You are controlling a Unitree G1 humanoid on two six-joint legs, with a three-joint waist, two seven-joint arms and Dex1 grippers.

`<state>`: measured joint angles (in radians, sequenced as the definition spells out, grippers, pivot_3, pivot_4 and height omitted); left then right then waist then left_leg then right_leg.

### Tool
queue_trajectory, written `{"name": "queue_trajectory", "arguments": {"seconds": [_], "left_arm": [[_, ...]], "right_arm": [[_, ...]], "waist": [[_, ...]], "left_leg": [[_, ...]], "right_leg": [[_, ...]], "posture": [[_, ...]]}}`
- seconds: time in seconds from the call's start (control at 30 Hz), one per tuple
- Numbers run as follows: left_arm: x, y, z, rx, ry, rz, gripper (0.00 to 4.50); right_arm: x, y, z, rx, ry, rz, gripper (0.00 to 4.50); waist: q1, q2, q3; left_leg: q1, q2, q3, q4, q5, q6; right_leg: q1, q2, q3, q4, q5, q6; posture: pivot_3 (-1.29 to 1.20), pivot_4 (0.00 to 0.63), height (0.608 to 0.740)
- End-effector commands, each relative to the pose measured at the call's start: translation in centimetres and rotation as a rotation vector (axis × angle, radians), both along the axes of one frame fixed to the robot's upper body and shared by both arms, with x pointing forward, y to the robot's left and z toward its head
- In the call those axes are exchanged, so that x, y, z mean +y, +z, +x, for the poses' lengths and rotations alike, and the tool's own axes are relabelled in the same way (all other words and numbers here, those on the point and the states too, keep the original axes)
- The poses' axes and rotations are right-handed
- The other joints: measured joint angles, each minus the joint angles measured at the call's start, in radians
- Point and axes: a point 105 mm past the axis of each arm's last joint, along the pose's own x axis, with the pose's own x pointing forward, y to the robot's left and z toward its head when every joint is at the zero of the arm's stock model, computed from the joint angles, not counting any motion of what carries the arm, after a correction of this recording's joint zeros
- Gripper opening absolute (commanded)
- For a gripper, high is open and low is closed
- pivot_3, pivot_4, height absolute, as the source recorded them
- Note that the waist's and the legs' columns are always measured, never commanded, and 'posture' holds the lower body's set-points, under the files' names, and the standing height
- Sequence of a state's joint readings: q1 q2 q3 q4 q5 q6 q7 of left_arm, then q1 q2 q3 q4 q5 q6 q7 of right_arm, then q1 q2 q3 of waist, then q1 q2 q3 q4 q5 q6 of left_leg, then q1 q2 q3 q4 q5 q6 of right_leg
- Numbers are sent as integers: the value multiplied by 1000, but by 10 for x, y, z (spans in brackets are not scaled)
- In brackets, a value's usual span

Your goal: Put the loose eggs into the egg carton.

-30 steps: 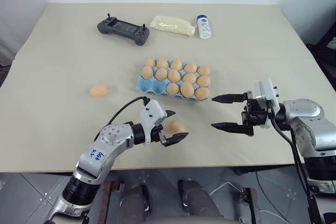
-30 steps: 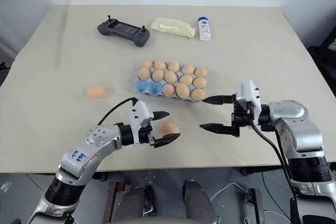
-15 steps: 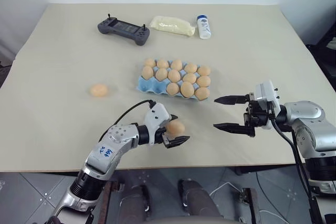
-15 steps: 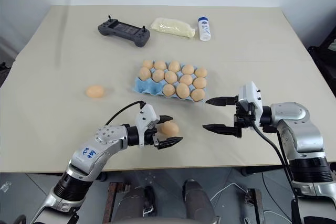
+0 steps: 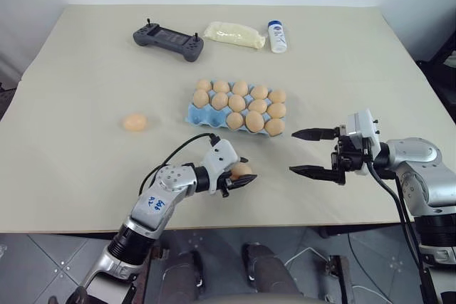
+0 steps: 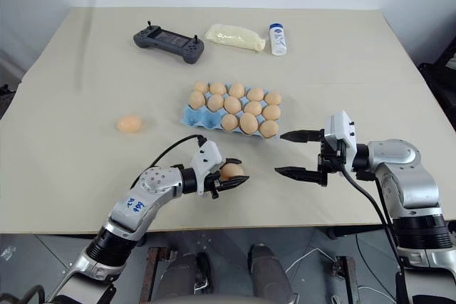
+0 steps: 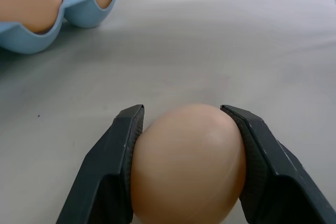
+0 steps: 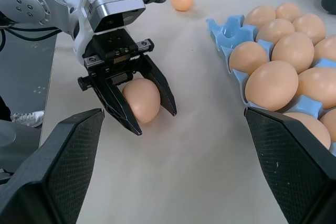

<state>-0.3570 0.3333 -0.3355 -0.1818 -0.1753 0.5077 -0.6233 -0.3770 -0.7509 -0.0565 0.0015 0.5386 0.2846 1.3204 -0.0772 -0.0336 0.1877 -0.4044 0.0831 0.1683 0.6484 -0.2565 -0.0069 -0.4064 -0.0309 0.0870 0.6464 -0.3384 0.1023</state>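
My left gripper (image 5: 240,176) is shut on a tan egg (image 5: 241,170) low over the table, a little in front of the carton; its two black fingers (image 7: 113,166) press the egg (image 7: 186,163) from both sides. The light blue egg carton (image 5: 192,114) sits mid-table with several eggs in it, and the cups at its near-left corner (image 8: 226,30) are bare. Another loose egg (image 5: 135,122) lies on the table to the carton's left. My right gripper (image 5: 311,152) hangs open to the right of the carton's front corner, pointing left, with nothing between its fingers.
At the back of the table lie a grey controller (image 5: 167,39), a pale yellow bag (image 5: 234,34) and a small white bottle (image 5: 277,35). The table's front edge (image 5: 299,227) runs just below both grippers.
My left gripper slid forward around the near egg and closed on it. The right gripper stayed open in place.
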Motion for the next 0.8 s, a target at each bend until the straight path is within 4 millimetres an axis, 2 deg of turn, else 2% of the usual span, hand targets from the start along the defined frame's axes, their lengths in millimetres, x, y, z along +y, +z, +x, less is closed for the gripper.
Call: {"name": "queue_trajectory", "arguments": {"seconds": [0.03,0.13,0.2,0.3,0.43,0.63,0.8], "left_arm": [[3,31,8,-81,29,-66,2003],[13,67,18,-147,99,-170,2003],[21,84,26,-176,151,-216,2003],[30,95,35,-206,220,-229,2003],[48,93,63,-226,388,-201,2003],[46,75,76,-212,445,-165,2003],[40,68,81,-213,450,-167,2003]], "right_arm": [[-5,14,-1,-65,-13,3,4500],[-6,16,1,-69,-17,5,4500],[-7,17,1,-73,-19,9,4500],[-7,17,3,-78,-22,15,4500],[-5,17,5,-81,-17,19,4500],[-4,17,6,-85,-17,19,4500],[-5,18,6,-85,-21,21,4500]], "waist": [[0,0,0],[2,0,0],[2,0,0],[0,0,0],[3,0,0],[5,0,0],[8,0,0]], "left_leg": [[0,0,0,0,0,0],[0,0,0,1,0,0],[0,0,0,1,0,0],[0,-1,0,1,1,1],[0,-2,0,2,1,0],[0,-2,0,2,1,0],[0,-2,0,2,1,0]], "right_leg": [[0,0,0,0,0,0],[0,0,0,1,0,0],[0,1,-1,2,0,0],[0,3,0,2,0,1],[0,4,-1,2,0,1],[0,4,0,3,1,1],[0,4,0,3,1,1]], "posture": [[0,150,740],[0,150,740],[0,150,740],[0,150,740],[0,150,740],[0,150,740],[0,150,740]]}}
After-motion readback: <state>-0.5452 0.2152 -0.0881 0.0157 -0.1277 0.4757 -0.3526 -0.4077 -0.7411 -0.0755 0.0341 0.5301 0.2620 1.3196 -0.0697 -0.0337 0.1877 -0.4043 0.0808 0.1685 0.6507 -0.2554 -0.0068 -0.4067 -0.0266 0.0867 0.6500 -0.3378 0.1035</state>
